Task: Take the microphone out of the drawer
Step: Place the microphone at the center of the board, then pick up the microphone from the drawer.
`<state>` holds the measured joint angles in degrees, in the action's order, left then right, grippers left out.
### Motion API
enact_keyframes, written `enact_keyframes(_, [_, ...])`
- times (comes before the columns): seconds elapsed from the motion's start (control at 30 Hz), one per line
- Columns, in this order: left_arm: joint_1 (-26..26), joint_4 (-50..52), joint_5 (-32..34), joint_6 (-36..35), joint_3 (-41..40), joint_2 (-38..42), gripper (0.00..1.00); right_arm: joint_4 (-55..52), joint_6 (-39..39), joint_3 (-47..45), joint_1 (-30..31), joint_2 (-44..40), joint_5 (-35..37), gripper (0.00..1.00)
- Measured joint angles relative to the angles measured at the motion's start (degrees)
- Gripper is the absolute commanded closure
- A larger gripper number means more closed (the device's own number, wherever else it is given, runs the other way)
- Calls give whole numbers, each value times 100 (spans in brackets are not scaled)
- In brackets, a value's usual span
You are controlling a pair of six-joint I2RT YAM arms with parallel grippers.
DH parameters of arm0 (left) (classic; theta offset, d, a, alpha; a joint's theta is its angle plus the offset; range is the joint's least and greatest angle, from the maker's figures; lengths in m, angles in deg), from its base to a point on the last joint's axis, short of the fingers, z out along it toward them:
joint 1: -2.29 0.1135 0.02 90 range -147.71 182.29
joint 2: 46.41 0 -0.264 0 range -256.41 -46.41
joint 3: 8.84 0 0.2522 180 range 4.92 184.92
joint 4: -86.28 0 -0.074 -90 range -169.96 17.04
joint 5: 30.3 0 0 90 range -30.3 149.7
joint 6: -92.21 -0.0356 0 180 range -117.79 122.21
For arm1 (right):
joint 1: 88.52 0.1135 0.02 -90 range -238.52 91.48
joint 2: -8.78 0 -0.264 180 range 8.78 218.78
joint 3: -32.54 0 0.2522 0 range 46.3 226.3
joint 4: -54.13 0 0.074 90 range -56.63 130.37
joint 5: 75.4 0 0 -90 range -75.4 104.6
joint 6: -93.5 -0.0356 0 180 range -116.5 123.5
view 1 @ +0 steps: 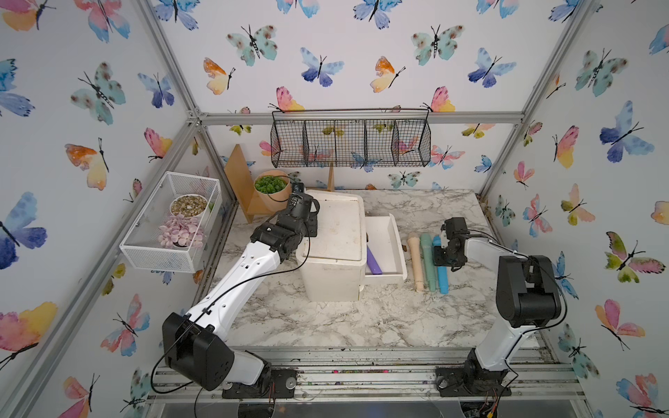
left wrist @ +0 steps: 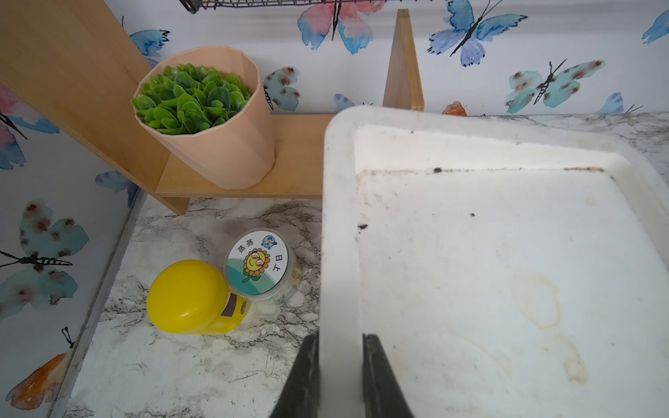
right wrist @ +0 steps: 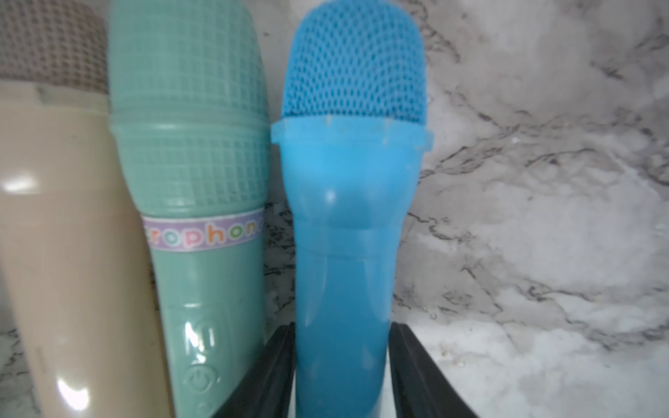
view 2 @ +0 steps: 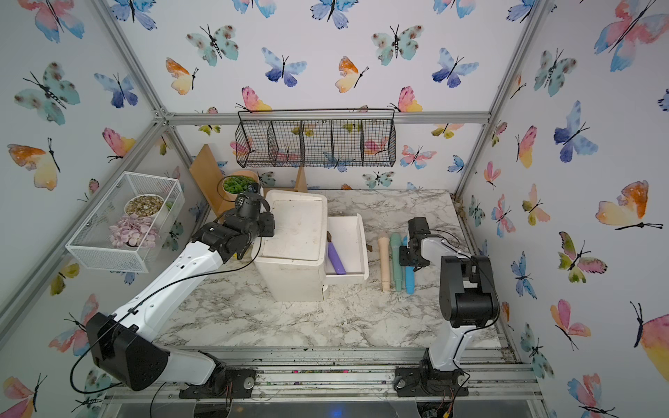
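As the L gripper (left wrist: 340, 340) pinched the raised rim of the white drawer cabinet (left wrist: 340, 217), jaws pressed onto it, the R gripper (right wrist: 342, 325) sat astride the blue mic (right wrist: 353, 181). It had one finger each side, close against the handle; couldn't tell if it was gripping or loose. Blue mic lay flat on the marble tabletop (view 1: 362, 318), outermost in a row w/ the teal mic (right wrist: 192, 144) & beige mic (right wrist: 47, 217), all outside the drawer (view 1: 385, 235). So the step in hand looked like the set-down of the blue one. Job wasn't done tho: a purple mic (view 1: 373, 261) lay in the open drawer, along the cabinet face, seen in both top views.

Next move, prob: R jaws spread clear of blue and lift straight up so the teal mic just beside isn't nudged. Then cross over the row & the drawer's front wall, and come down on the purple handle.

Room: slim gap btwn teal & blue, w/ one finger sat in it. Bare marble on blue's other side. Inside the drawer, bare floor btwn purple mic & front wall gave room for one finger. The cabinet side looked tight, little or no gap. Drawer walls & the cabinet's top overhang were the edges to mind. Front of the table was open.
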<state>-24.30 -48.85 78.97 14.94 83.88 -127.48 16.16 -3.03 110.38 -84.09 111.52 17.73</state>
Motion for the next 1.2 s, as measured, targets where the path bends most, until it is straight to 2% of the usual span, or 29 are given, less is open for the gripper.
enact_keyframes(0.3, [2,0,2,2,0,0,100,-286,2,511,0,-686,-24,52])
enact_keyframes(0.4, [0,0,2,0,0,0,100,-328,20,616,0,-1040,-234,52])
enact_keyframes(0.6, [0,-2,0,4,0,0,100,-234,44,638,0,-1692,-1440,52])
enact_keyframes(0.87, [0,-2,0,7,0,0,100,157,-81,608,90,-2033,-3224,50])
enact_keyframes(1.03, [0,0,-2,11,0,0,100,278,-136,586,575,-2057,-3755,49])
enact_keyframes(1.2, [0,0,-2,11,0,0,100,280,-118,584,1272,-2031,-3816,49])
